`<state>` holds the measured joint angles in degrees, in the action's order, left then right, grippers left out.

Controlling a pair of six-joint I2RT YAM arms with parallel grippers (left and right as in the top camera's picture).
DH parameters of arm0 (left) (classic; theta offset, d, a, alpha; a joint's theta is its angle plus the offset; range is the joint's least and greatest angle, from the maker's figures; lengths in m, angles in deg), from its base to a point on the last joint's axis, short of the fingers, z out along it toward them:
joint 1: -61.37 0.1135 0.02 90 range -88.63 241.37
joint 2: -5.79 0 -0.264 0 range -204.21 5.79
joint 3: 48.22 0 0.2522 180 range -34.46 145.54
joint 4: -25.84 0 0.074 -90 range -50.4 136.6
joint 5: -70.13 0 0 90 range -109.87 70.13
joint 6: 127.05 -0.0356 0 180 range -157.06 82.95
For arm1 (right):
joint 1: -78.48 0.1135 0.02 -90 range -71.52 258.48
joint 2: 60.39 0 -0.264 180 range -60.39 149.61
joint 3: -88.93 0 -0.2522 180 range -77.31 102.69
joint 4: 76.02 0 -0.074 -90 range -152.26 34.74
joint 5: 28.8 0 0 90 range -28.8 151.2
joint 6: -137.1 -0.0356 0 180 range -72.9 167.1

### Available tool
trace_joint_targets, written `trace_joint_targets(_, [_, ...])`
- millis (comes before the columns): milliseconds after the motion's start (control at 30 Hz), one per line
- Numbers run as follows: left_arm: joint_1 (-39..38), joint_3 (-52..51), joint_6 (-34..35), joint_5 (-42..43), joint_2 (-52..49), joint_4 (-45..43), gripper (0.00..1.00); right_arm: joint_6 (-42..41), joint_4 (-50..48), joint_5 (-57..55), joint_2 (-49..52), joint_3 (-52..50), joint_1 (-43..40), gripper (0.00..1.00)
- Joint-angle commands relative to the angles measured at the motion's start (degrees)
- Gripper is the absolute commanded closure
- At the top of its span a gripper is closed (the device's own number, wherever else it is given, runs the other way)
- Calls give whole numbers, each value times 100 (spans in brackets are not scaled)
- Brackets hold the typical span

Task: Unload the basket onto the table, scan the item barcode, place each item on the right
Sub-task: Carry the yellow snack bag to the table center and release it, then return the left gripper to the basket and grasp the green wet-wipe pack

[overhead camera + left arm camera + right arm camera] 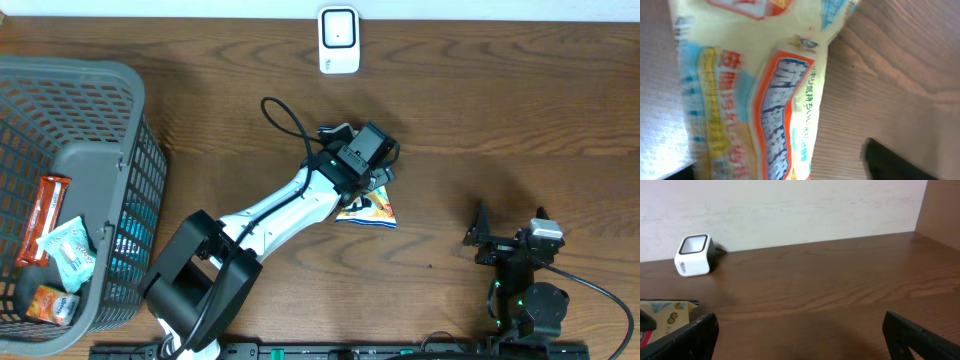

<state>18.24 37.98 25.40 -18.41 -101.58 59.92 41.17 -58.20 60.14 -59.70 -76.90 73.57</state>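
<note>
The item is a yellow snack packet (pixel 760 100) with blue and orange lettering, lying flat on the wooden table (pixel 480 120). In the overhead view the packet (pixel 372 210) pokes out from under my left gripper (pixel 368 178), which hovers right over it. In the left wrist view the left gripper (pixel 785 167) is open: the right finger (pixel 890 160) stands clear of the packet's edge with bare wood between. No barcode shows. The white scanner (pixel 339 40) stands at the table's far edge, also seen as the scanner (pixel 694 255). My right gripper (pixel 802 340) is open and empty near the front right.
A grey basket (pixel 130 110) at the left holds several other packets. A black cable (pixel 285 115) loops behind the left arm. The right arm's base (pixel 530 300) sits at the front right, its gripper (pixel 480 238) held well above the table.
</note>
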Motion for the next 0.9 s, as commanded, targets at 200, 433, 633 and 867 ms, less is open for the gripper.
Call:
trace_joint_targets(200, [35,210,-1759,-476,872,197,1,-70,22,-31,-31,-9,39,1])
trace_joint_targets(433, [240,223,-3018,-1473,2315,1012,0,-68,22,-31,-31,-9,39,1])
trace_joint_targets(633, [1021,275,-4041,-1506,3604,1429,2,-68,22,-31,-31,-9,39,1])
trace_joint_targets(867, [2732,286,-4120,-1764,4865,1917,2,-68,22,-28,-31,-9,39,1])
